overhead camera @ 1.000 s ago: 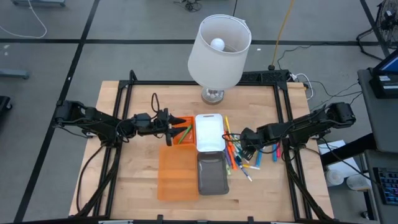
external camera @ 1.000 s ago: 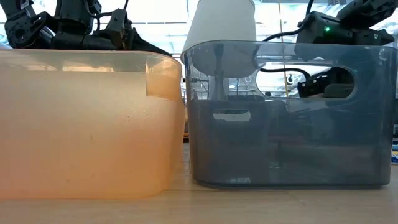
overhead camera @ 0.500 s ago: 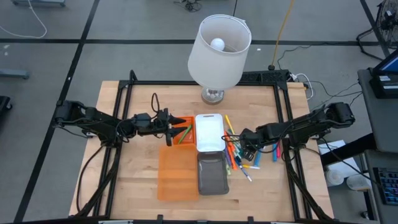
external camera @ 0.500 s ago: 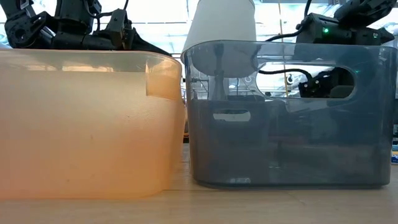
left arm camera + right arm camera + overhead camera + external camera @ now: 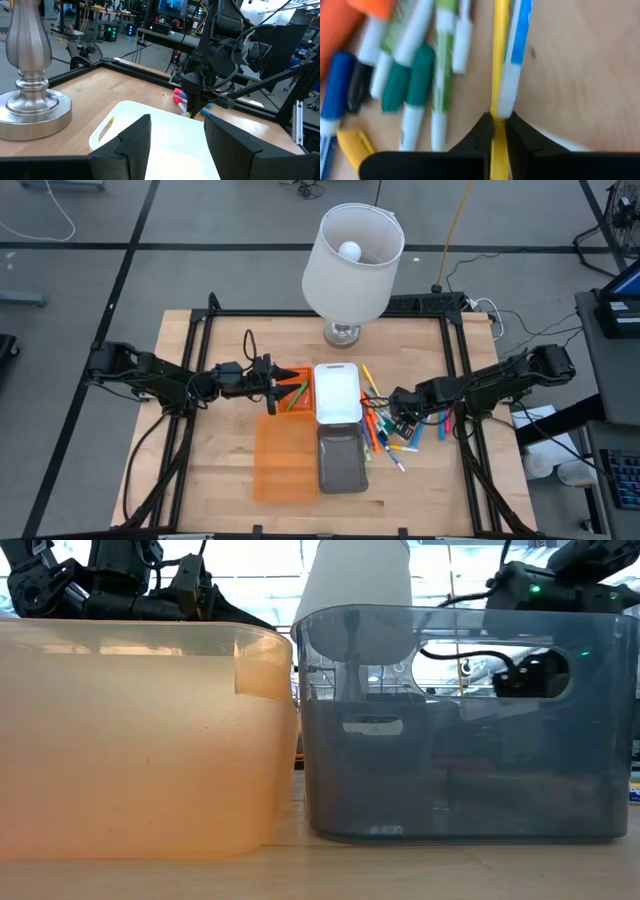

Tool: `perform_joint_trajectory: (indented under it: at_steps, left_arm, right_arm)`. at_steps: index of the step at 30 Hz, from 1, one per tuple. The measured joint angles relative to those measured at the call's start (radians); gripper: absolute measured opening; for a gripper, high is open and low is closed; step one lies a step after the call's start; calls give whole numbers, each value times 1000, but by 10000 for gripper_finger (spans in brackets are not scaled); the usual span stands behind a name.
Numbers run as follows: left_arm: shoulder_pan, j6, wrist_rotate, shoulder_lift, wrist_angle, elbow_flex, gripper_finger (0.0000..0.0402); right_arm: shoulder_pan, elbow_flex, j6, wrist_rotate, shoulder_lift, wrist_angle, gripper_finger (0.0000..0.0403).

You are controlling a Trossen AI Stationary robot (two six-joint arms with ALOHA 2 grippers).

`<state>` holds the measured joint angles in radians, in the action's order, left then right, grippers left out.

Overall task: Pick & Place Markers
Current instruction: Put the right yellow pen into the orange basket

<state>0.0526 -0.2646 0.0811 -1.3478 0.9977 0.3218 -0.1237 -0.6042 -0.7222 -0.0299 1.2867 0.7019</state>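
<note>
Many coloured markers (image 5: 385,432) lie in a loose pile on the wooden table, right of the white tray (image 5: 338,392). My right gripper (image 5: 390,420) points down into this pile and is shut on a thin yellow marker (image 5: 500,60). A white-and-blue marker (image 5: 512,65) lies right beside the yellow one. My left gripper (image 5: 287,392) hovers level over the small orange tray (image 5: 296,378), fingers open (image 5: 175,125) with nothing between them. A green marker (image 5: 298,396) lies in that tray. My right gripper pinches the yellow marker's shaft (image 5: 498,102) between its two fingertips (image 5: 481,131), coming from above and lying across it. The end of the white-and-blue marker (image 5: 506,107) sits at the same fingertips; whether it is pinched too I cannot tell. Whether the marker is lifted does not show.
A tall lamp (image 5: 352,265) stands at the table's far middle. A large orange tray (image 5: 285,460) and a grey tray (image 5: 342,458) sit near the front edge and fill the low view (image 5: 140,740), (image 5: 460,730). Bare wood lies at the table's front left and front right.
My right gripper has shut over the marker pile, staying nearly in place. My left arm has kept still.
</note>
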Motion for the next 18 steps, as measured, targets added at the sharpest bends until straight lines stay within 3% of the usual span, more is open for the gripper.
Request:
perform_joint_trajectory:
  at_steps: [10,18]
  left_arm:
    - [0,0,6,0,0,0,186]
    - [0,0,7,0,0,0,186]
  right_arm:
    - [-2,3,-23,-9,-186,46,20]
    - [-2,1,99,-160,-276,-106,20]
